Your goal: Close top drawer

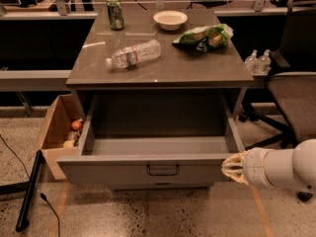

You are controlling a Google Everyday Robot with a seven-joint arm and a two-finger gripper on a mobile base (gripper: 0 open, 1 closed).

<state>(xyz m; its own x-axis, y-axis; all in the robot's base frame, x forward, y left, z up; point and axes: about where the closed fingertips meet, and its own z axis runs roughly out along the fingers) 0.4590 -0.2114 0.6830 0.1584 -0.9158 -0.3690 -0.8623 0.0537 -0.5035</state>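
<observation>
The top drawer [123,172] is a wide grey drawer pulled far out of the grey cabinet, empty inside, with a dark loop handle [162,170] at the centre of its front panel. My gripper [233,168] comes in from the right on a white arm and sits against the right end of the drawer's front panel. Its beige fingers look pressed together.
On the cabinet top [197,63] lie a plastic water bottle [133,55], a green can [115,13], a white bowl [170,19] and a green chip bag [203,36]. A cardboard box [57,132] stands at the left, an office chair [291,93] at the right. A cable [47,204] lies on the floor.
</observation>
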